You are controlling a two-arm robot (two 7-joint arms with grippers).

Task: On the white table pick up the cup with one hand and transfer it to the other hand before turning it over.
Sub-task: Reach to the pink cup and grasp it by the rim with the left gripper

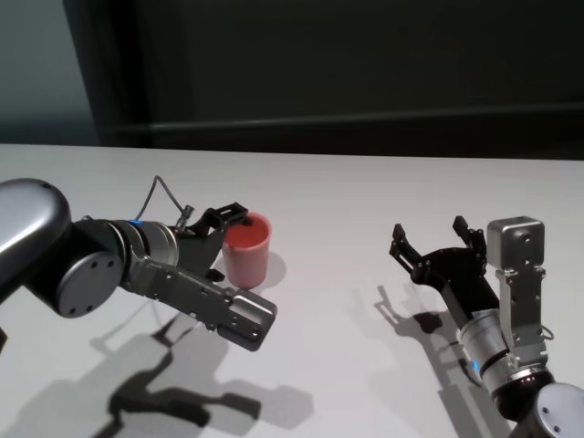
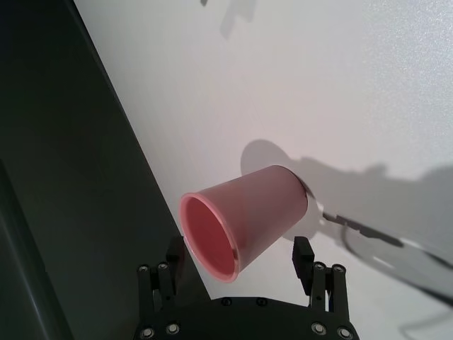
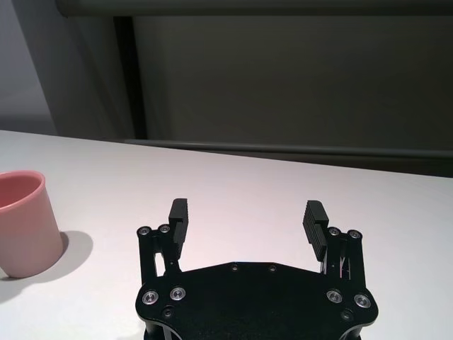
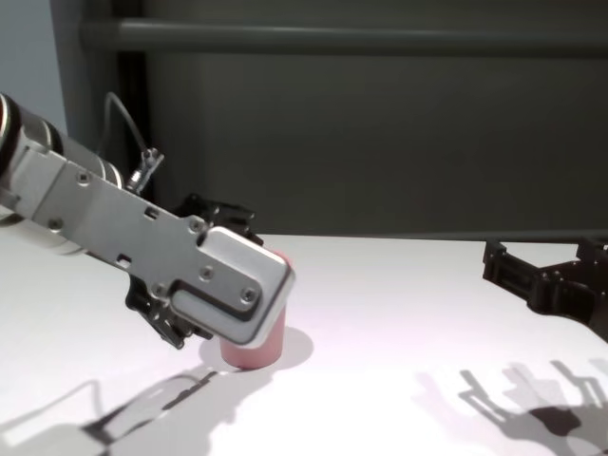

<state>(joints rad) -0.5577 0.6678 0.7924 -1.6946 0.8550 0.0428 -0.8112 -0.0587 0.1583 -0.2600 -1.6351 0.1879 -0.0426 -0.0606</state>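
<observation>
The pink cup stands upright, rim up, on the white table. My left gripper, on the arm with the thin cable loop, is open with one finger on each side of the cup, near its rim. The left wrist view shows the cup between the fingertips, with a small gap on one side. My right gripper is open and empty, low over the table well to the right of the cup. The cup also shows far off in the right wrist view and in the chest view.
A dark wall runs behind the table's far edge. Bare tabletop lies between the cup and the right gripper. The left arm's housing hides most of the cup in the chest view.
</observation>
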